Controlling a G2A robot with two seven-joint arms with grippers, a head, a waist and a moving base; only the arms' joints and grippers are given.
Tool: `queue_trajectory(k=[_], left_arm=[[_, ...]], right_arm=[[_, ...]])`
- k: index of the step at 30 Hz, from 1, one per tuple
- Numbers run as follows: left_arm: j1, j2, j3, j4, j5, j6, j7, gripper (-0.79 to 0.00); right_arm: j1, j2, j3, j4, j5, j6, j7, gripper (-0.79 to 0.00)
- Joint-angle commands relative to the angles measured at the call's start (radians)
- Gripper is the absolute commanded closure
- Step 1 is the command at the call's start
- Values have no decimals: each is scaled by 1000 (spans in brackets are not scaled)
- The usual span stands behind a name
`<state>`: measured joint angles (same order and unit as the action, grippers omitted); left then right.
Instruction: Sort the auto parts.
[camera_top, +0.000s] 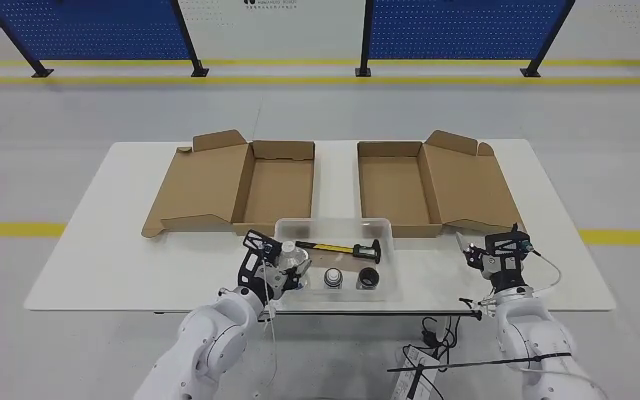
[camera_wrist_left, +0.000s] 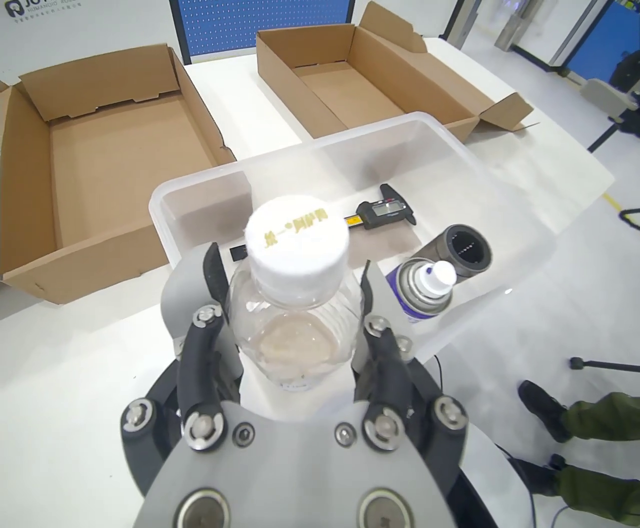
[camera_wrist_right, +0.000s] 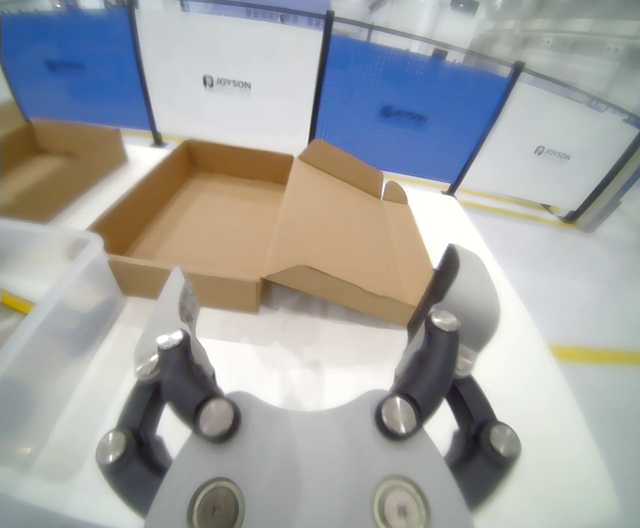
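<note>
Left gripper with both fingers closing around the shoulders of a bottle. The bottle is clear ribbed plastic with a white screw cap that bears yellowish print, and the cap faces the wrist camera. In the top view the left gripper is around the bottle at the left end of a clear plastic bin. Whether the bottle's base rests on the bin floor cannot be told. The bin stands at the near edge of the white worktop, midway along it. It contains a black digital caliper with a yellow beam, lying lengthwise toward the far wall. Nearer the front wall are a spray can with a white nozzle, standing upright, and just beside it to the right a dark hollow cylinder. Beyond the bin, two shallow cardboard boxes lie side by side and apart. The left box has its lid folded out to the left, and the right box has its lid folded out to the right. The right gripper has its fingers spread wide with nothing between them. It is above the worktop near the right front corner, to the right of the bin and well apart from it.
</note>
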<state>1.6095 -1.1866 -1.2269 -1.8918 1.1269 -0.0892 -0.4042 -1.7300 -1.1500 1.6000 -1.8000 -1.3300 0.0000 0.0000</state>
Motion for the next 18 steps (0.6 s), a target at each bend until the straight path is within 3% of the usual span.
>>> queue_trajectory(k=[1,9,18], left_arm=[[0,0,0,-1,-4,0,1,0],[7,0,-15,-32,-39,-14,17,0],[31,8,-67,-155,-110,-71,6,0]], right_arm=[[0,0,0,0,0,0,0,-785],[0,0,0,0,0,0,0,-785],[0,0,0,0,0,0,0,-785]])
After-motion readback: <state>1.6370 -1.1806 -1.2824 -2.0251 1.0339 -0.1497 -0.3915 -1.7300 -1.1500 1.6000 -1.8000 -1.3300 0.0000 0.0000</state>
